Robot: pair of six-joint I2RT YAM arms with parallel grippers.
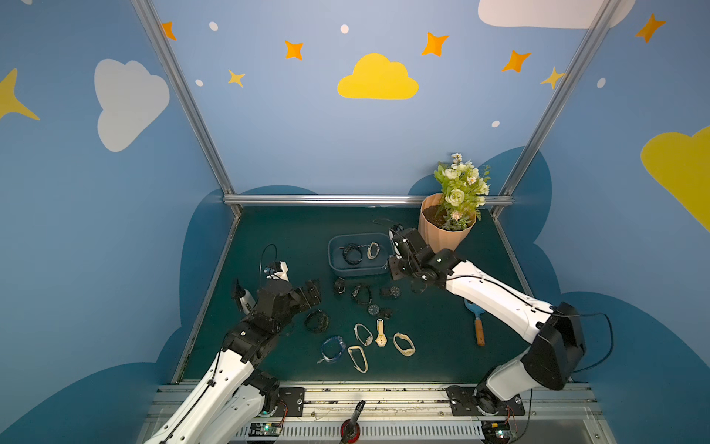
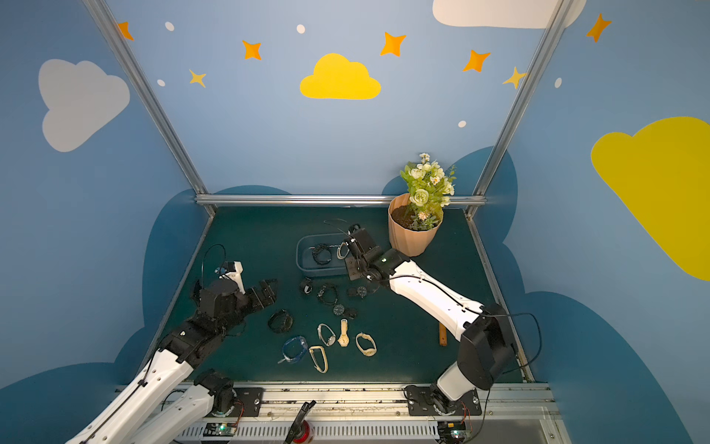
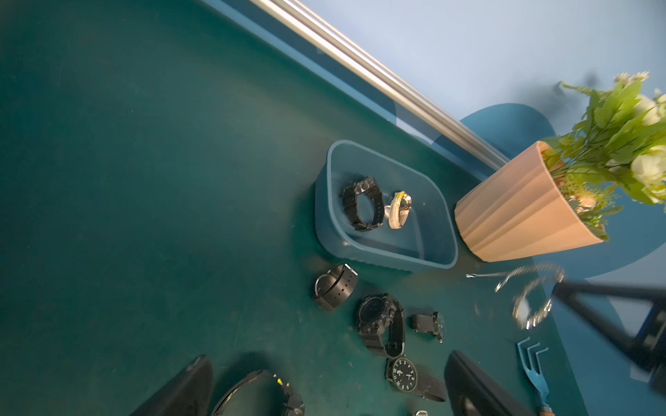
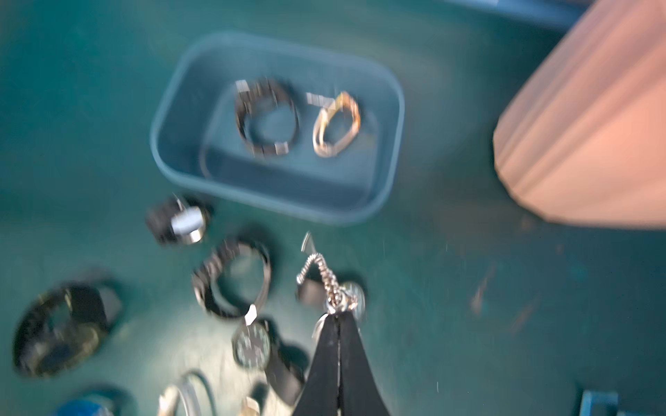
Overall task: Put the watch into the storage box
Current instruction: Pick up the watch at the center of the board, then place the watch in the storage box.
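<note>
a robot cell with a green table (image 3: 144, 180). the watch (image 4: 326, 279) for this step is a silver one with a metal link band. it hangs in the air from the right gripper (image 4: 338, 318), just beside the box (image 4: 252, 198) and, as far as can be judged, not yet over it. below it lie several loose black watches on the table.

the band looks limp and jointed, so it is likely to swing and trail when carried. polished links are probably slippery, the weight small, and the glass face the part most likely to be hurt by a drop. a firm hold on the band close to the case would seem safest. blur hides exactly which link is held.

the right gripper is pressed together, pinching the silver band at its tips, with the rest of the watch dangling free. the left gripper (image 1: 310, 293) is spread wide and holds nothing, hovering over the table well apart from the box.

inside the box already lie 2 watches: a black one (image 3: 362, 203) and a pale-strapped one (image 3: 399, 210). a peach flowerpot (image 3: 515, 216) stands just beside the box.
</note>
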